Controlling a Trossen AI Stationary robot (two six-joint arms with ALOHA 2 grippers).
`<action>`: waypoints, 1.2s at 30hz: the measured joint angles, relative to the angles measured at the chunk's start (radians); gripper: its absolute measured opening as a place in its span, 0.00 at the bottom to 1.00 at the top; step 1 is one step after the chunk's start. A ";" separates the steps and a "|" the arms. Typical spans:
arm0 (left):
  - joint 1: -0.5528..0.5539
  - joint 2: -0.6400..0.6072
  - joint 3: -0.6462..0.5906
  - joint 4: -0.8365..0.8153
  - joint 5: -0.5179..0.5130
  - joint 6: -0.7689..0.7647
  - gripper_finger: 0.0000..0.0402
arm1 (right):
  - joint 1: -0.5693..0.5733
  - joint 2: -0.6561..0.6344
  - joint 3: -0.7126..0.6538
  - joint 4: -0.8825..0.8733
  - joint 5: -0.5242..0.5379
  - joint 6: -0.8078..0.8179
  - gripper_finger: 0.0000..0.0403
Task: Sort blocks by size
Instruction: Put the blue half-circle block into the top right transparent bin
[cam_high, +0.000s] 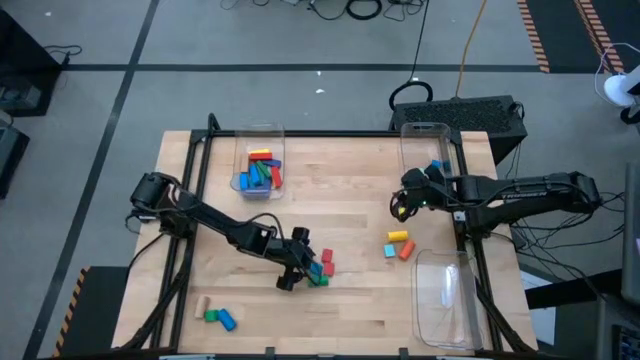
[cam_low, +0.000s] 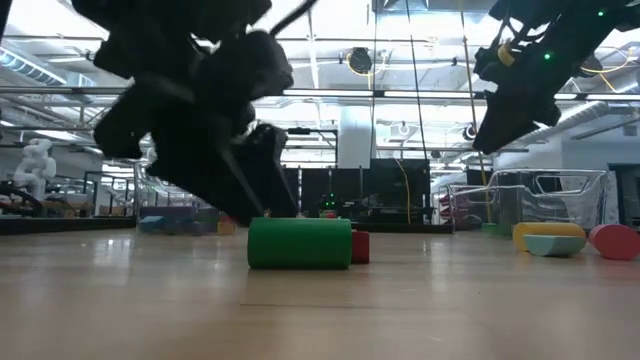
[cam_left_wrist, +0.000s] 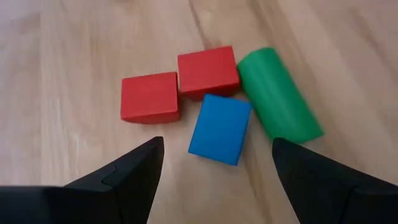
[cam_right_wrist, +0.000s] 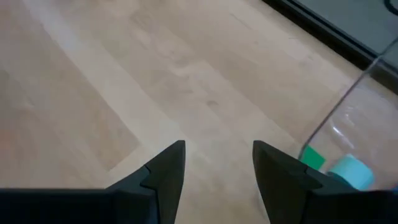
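This is a robot lab in a big industrial hall. The wooden table (cam_high: 340, 190) stands on a grey floor with cables (cam_high: 350, 10), and behind it are high ceiling lights (cam_low: 362, 60) and metal racks (cam_low: 540, 195).

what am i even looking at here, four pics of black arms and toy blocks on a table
It is one moment seen by four cameras. Two black robot arms work at a wooden table; each ends in a two-finger hand. One picture looks straight down, one looks level across the tabletop, and two come from cameras on the arms' wrists.

The left hand is open over a small cluster: two red blocks, a blue block and a green cylinder. It holds nothing.

The right hand hovers empty, fingers apart, beside a clear bin with a few blocks inside. Another bin holds more coloured blocks, and loose ones lie scattered on the table.
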 joint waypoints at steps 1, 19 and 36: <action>0.000 0.011 0.000 0.002 0.000 0.011 0.75 | 0.008 0.000 0.000 0.000 0.000 0.006 0.43; 0.027 0.119 0.003 0.112 0.064 -0.002 0.55 | 0.088 0.000 0.000 -0.001 0.002 0.080 0.43; 0.127 0.094 0.040 0.158 0.062 -0.080 0.33 | 0.301 0.242 -0.035 0.342 0.005 -0.144 0.43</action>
